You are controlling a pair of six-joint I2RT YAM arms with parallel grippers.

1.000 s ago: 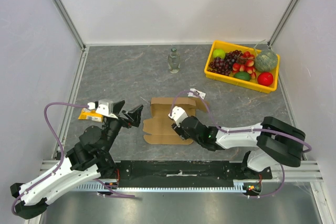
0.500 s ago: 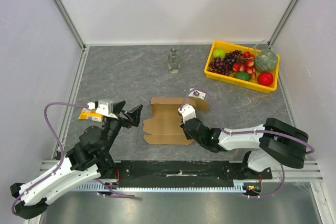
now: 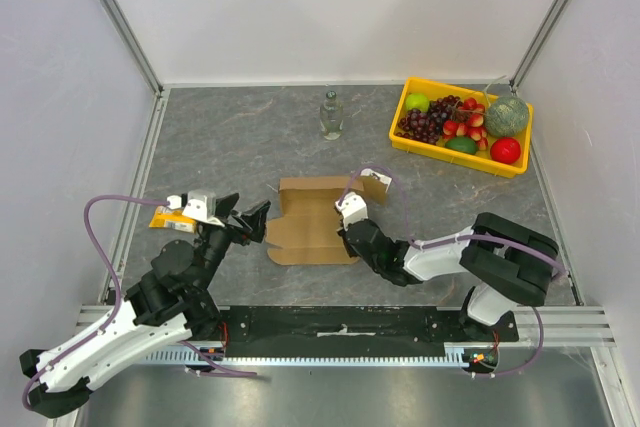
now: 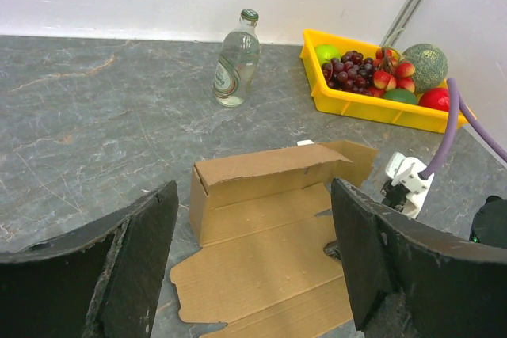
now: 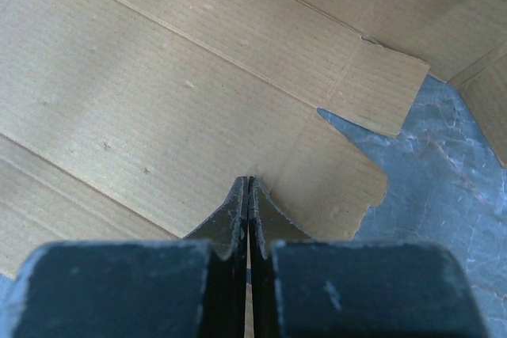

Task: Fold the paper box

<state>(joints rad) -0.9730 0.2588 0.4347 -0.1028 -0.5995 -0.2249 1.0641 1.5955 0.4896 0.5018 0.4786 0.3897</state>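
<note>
The right claw (image 5: 248, 184) has its two fingers pressed flat together, the tips down on a flat panel of the paper box (image 3: 308, 232) just beside a notched flap; whether any edge of card is nipped between them cannot be told. The box lies directly under and ahead of this claw as a brown corrugated sheet, mostly flat on the grey table (image 3: 230, 147). Its far long panel stands up as a low wall beyond the fingertips, and a short end piece is turned in at the wall's left end. The flat part runs out to the claw's left, with small tabs along that left edge. The left claw (image 3: 248, 211) is spread wide and holds nothing. It hangs just off that left edge of the sheet, apart from the card and pointed at it, so the box lies between the two claws. Just behind the left claw, on its outer side, a small yellow packet (image 3: 168, 219) lies on the table. Well beyond both claws a clear glass bottle (image 3: 331, 115) stands upright, and far off to the right claw's right sits a yellow tray (image 3: 450, 159) of fruit (image 3: 432, 119)
</note>
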